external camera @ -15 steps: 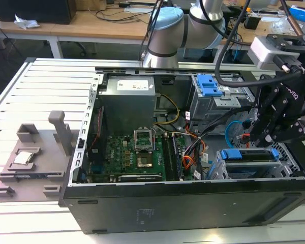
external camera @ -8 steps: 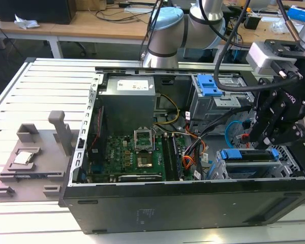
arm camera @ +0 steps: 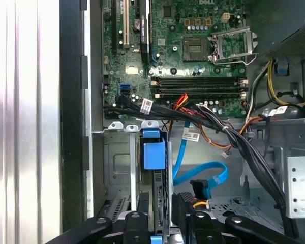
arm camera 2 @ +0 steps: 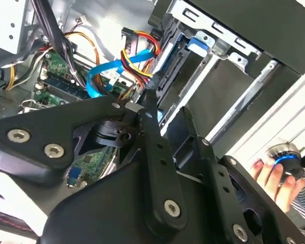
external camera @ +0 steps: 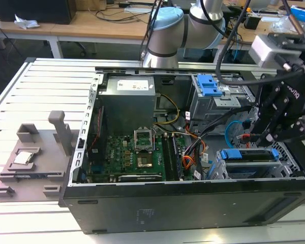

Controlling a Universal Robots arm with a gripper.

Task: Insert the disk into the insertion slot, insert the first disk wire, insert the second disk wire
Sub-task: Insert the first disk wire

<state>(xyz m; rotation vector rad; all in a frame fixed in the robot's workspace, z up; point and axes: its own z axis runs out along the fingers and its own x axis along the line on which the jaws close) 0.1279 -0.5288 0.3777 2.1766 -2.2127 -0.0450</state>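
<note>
On a slatted table, inside an open computer case, the gripper hovers at the disk in the insertion slot, its jaws part open.

Blue-framed disk inside insertion slot

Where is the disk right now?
On the exterior view's right, the disk sits in the low metal cage inside the computer case, just under the gripper.
</note>
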